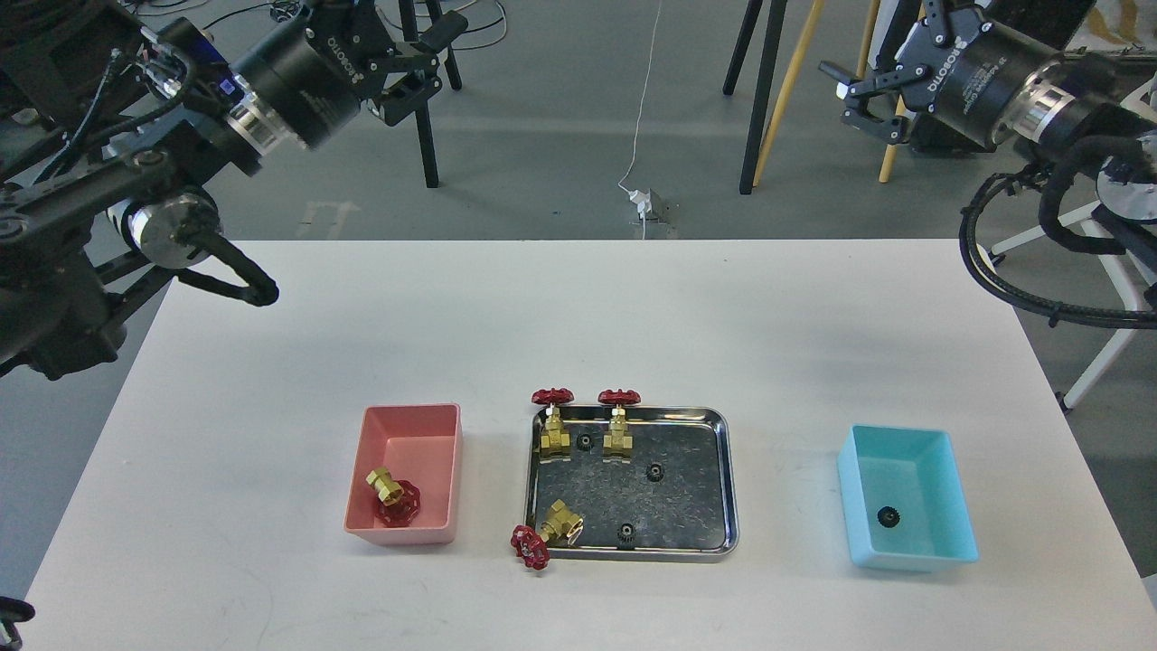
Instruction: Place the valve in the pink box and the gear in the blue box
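Head view, white table (271,389); I have both arms raised well above and behind it, neither near any part. My left gripper (418,65) sits at the upper left, fingers apart, nothing between them; my right gripper (854,95) sits at the upper right, fingers likewise apart and holding nothing. The pink box (447,470) stands left of centre; one valve (394,495) lies tipped on its floor, red handwheel toward the near wall. The steel tray (728,479) is in the middle, just right of the pink box with a gap between them. Two upright valves stand at the tray's far edge, left one (553,425) and right one (619,425), handwheels rising above the rim; a small black gear (585,441) lies between their brass bodies. A fourth valve (550,529) lies on its side at the tray's near left corner, brass body inside, handwheel hanging out over the rim onto the table. Two more gears lie loose on the tray; one near the middle (655,471), one by the near edge (625,533). The blue box (954,488) stands well to the right of the tray; a single gear (888,517) rests on its floor, toward the near left part. Beyond the table: grey floor, stand legs, cables.
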